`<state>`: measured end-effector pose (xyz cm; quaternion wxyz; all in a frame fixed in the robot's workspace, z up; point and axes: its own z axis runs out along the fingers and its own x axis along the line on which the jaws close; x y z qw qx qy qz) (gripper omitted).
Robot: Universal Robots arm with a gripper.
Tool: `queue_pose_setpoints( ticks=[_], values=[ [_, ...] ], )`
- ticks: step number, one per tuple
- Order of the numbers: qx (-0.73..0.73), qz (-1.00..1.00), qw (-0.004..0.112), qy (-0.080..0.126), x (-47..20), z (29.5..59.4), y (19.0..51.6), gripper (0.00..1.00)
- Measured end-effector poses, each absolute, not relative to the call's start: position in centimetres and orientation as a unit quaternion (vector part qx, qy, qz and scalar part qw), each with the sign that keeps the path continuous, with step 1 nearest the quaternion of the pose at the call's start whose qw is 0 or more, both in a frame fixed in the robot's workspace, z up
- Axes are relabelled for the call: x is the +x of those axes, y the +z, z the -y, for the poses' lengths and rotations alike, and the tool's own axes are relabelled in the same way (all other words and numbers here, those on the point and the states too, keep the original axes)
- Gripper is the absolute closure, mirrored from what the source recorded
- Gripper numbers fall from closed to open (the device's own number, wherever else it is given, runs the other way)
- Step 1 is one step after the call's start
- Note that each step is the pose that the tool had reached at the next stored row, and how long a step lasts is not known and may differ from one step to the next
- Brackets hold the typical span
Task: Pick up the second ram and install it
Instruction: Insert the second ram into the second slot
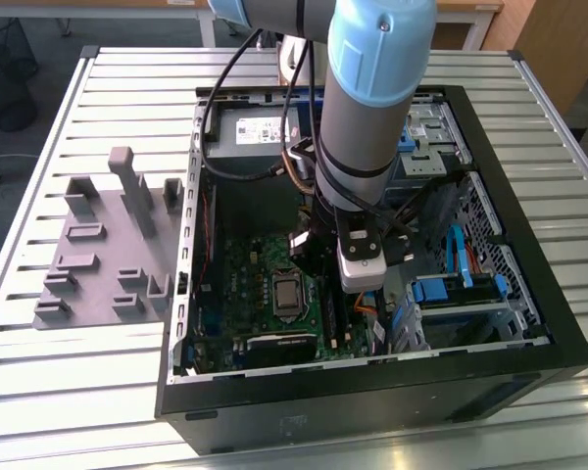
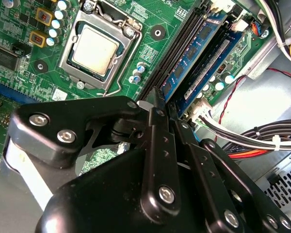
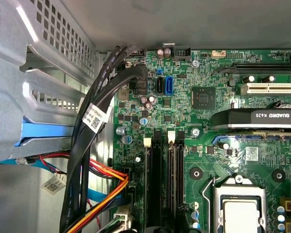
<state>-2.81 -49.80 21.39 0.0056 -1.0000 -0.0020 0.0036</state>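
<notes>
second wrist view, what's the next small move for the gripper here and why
Probably a small, straight push down. The gripper sits at the near end of the second ram, which already stands along a memory slot beside another blue stick. Whether it has latched cannot be told, so seating it seems the safest step.
</notes>
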Motion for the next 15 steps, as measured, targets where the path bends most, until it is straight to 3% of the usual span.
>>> queue_pose_setpoints(
  ticks=[15],
  values=[
    [-1.0, 0.003, 0.006, 0.005, -2.73, 49.8, 21.33, 0.86]
  ],
)
